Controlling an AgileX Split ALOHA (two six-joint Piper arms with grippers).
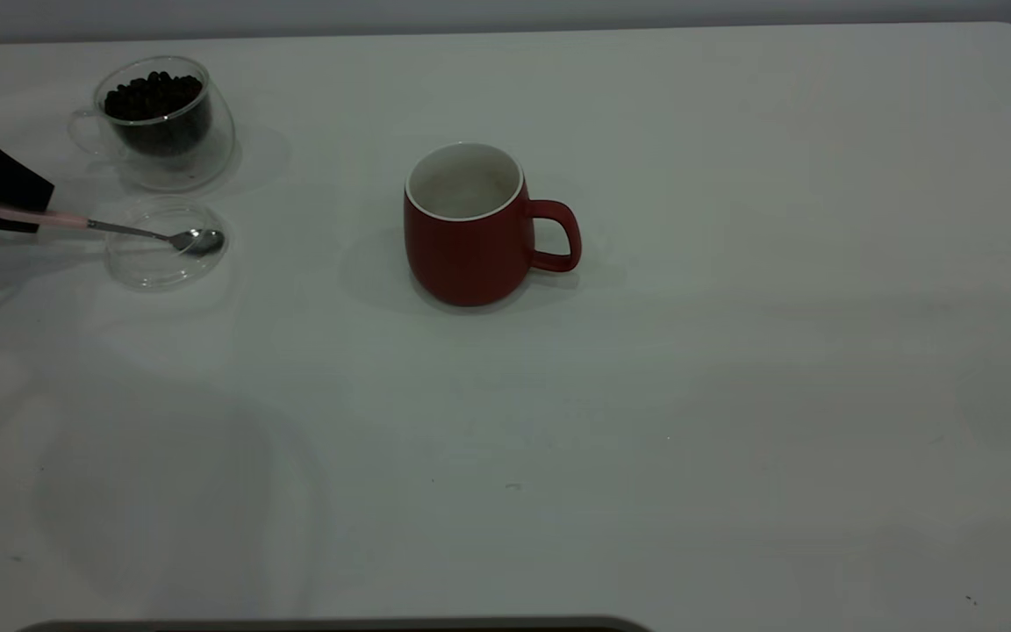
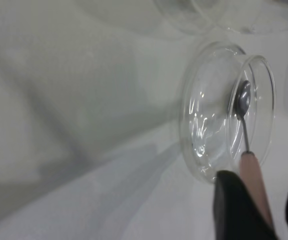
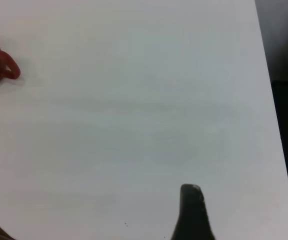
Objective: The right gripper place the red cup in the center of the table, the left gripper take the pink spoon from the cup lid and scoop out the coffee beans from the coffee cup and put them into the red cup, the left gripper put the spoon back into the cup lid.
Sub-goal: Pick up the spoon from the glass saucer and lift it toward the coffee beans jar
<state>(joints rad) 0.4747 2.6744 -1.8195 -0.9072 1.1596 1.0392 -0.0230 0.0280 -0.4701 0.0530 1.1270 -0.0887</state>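
one red cup (image 1: 469, 230), one coffee cup (image 1: 163, 123), one pink spoon (image 1: 111, 227)

Looks like a bare test bench rather than a kitchen: plain white table (image 1: 734, 395) with a rounded corner at 1 o'clock. Only a blank grey wall (image 1: 470, 13) behind, at 12 o'clock.

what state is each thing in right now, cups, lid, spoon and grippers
red cup: upright mid-table, inside looks empty
coffee cup: upright, filled with coffee beans
cup lid: flat on the table, spoon bowl resting in it
pink spoon: handle between the left gripper's fingers, bowl still in the lid
left gripper: around the spoon handle
right gripper: off to the side, only one finger shows, nothing held in view
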